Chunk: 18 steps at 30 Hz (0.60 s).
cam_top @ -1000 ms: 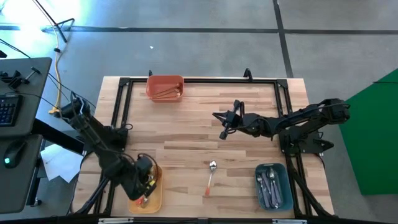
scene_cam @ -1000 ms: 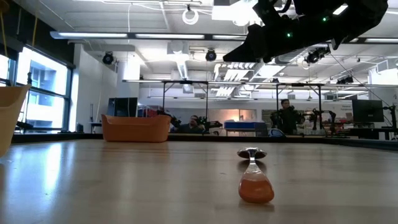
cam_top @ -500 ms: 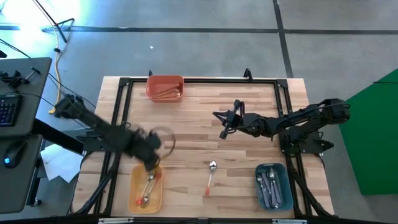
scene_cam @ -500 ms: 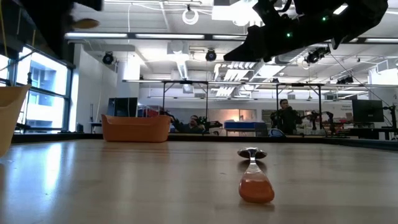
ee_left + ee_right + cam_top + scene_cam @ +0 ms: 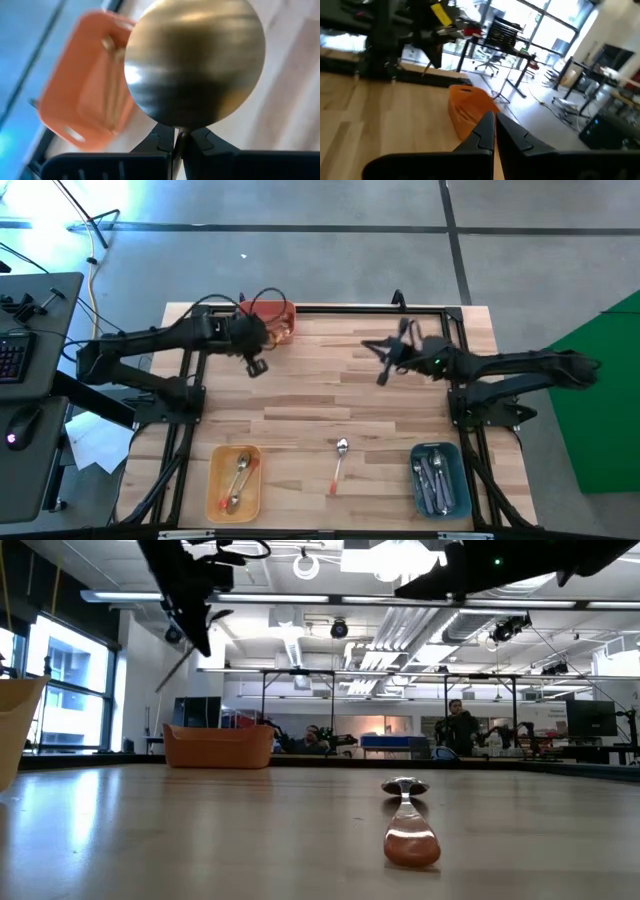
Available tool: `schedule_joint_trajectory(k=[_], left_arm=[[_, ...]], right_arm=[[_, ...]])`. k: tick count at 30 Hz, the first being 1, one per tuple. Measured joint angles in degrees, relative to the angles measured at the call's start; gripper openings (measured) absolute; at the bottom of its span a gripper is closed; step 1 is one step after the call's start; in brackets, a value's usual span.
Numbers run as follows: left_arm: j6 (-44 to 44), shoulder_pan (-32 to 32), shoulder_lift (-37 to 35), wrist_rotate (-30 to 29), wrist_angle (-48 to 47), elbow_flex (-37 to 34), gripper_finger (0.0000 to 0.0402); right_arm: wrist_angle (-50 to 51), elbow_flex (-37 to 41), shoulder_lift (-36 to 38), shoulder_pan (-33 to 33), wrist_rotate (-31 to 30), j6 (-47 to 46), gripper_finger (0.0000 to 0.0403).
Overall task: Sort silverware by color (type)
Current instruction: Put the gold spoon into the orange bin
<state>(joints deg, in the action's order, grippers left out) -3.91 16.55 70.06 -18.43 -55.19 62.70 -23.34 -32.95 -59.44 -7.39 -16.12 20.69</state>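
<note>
My left gripper [image 5: 256,366] hangs over the table's far left part, just near of the red bin [image 5: 266,320], and is shut on a gold spoon [image 5: 194,62]. In the low view the gripper [image 5: 203,612] is high up, and the spoon's thin handle [image 5: 175,668] slants down below it. A spoon with an orange-red handle [image 5: 338,465] lies flat on the table near the near edge, also seen in the low view [image 5: 410,830]. My right gripper [image 5: 382,373] hovers over the far middle of the table, shut [image 5: 495,127] and holding nothing. My left gripper pinches the gold spoon between its two fingertips [image 5: 165,142] at the neck [image 5: 178,131], just below the bowl. The spoon is lifted clear of the table. Its round bowl stands right in front of the wrist camera, and its handle hangs slanting below the fingers.
The red bin at the far edge holds gold spoons. A yellow bin [image 5: 215,500] at the near left holds two spoons. A teal bin [image 5: 458,480] at the near right holds several. A black frame [image 5: 320,310] runs around the table. Bare wood lies in the middle.
My left gripper has risen out of the yellow bin at the near left and swung fast to the far edge, toward the red bin, carrying the gold spoon lifted clear. My right arm has drawn back and risen, and its gripper has shifted a little toward the far right.
</note>
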Motion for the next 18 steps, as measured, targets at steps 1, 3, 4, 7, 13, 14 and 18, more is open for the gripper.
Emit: schedule_joint_trajectory(k=[1,3,4,7,13,14,18], left_arm=[[1.92,1.48,0.0,-0.16,1.71,-0.02,0.0001],[4.25,5.23,0.23,-0.05,6.14,-0.03,0.0001],[5.32,7.13,0.5,0.01,7.91,0.0,0.0001],[8.13,13.34,2.24,1.92,10.06,0.28,0.0001],[14.04,22.99,11.28,8.57,9.74,5.06,0.0001],[15.35,23.77,13.18,9.15,9.81,6.64,0.0001],[21.26,24.99,20.6,8.64,7.6,14.2,0.0001]], right_arm=[[2.01,0.0,2.01,-1.21,0.68,-1.11,0.0],[5.91,-0.04,5.08,-3.25,1.81,-2.88,0.0],[7.77,-0.04,6.03,-4.11,2.5,-3.03,0.0],[11.4,-0.04,6.83,-6.42,3.08,-2.68,0.0],[12.52,-0.02,3.32,-10.69,5.62,-2.67,0.0],[12.49,-0.02,2.53,-11.43,6.87,-2.67,0.0],[12.48,0.0,-0.48,-14.51,10.94,-2.41,0.0]])
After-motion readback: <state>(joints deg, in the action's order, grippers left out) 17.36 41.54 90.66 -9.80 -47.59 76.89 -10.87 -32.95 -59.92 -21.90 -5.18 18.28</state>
